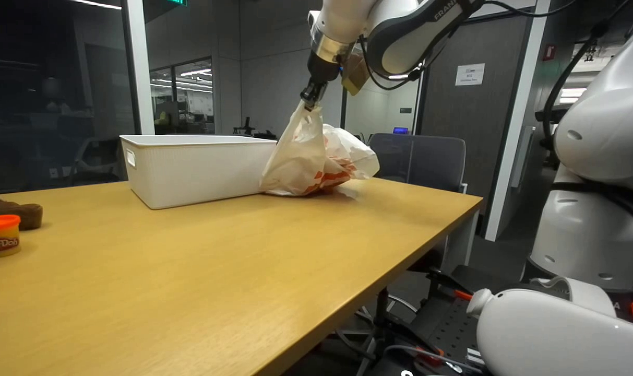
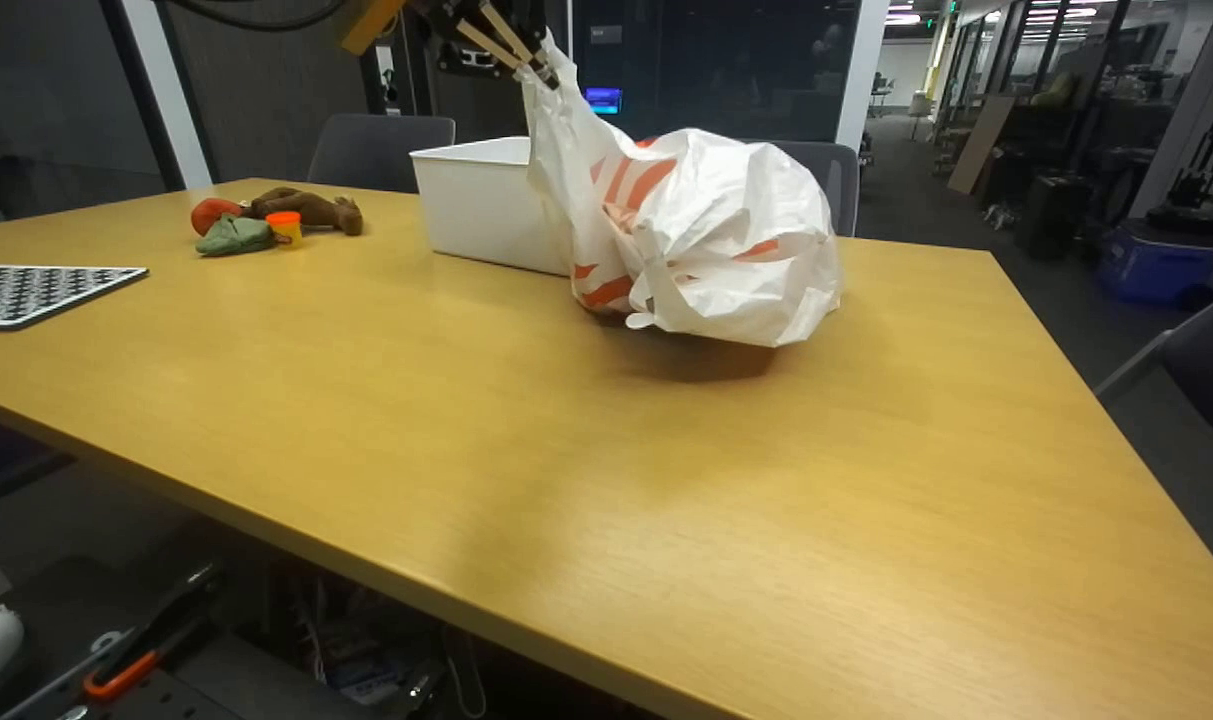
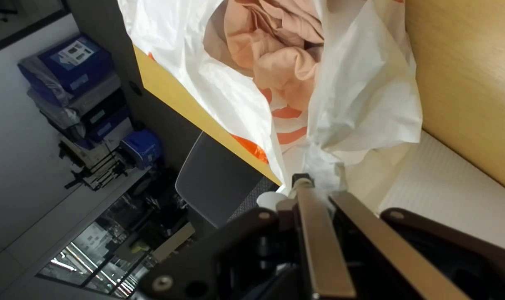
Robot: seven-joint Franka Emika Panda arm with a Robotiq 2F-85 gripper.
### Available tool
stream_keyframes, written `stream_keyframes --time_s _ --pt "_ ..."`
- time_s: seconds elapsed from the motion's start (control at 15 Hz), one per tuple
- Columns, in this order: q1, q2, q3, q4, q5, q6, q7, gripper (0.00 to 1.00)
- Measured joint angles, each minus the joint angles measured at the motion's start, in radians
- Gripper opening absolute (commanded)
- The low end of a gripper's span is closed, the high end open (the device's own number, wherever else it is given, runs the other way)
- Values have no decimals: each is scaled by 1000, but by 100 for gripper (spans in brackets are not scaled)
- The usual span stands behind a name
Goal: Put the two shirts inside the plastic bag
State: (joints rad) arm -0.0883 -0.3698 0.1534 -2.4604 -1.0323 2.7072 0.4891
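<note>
1. The bag (image 1: pixel 298 162) is pinched by the hand (image 1: pixel 310 104): a bunched piece of its upper edge is gripped between the two fingers, as is shown in the wrist view.
2. From the hand, the bag is stretched down to the bench (image 1: pixel 191 271); whether its whole underside is supported there cannot be told.
3. Inside the bag, folds of pink shirt cloth (image 3: pixel 277 54) are seen through the open mouth; whether one piece or two are contained cannot be told.
4. The white plastic of the bag is printed with orange-red marks.
5. A white box (image 1: pixel 201 172) is placed just beside the bag.
6. Well apart from the bag, in an exterior view, a brown toy (image 2: pixel 311 208), a green object (image 2: pixel 236 236), a red object (image 2: pixel 213 213) and a tub (image 2: pixel 285 229) are grouped closely.
7. Near this group, a patterned board (image 2: pixel 41 293) is partly seen.
</note>
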Motion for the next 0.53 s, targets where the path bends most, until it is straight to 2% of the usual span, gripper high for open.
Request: stream_keyframes --time_s 0.27,0.53 --pt "6 12 2 -31 -6 23 8 0" --pt "2 -1 12 -31 -83 24 69 0"
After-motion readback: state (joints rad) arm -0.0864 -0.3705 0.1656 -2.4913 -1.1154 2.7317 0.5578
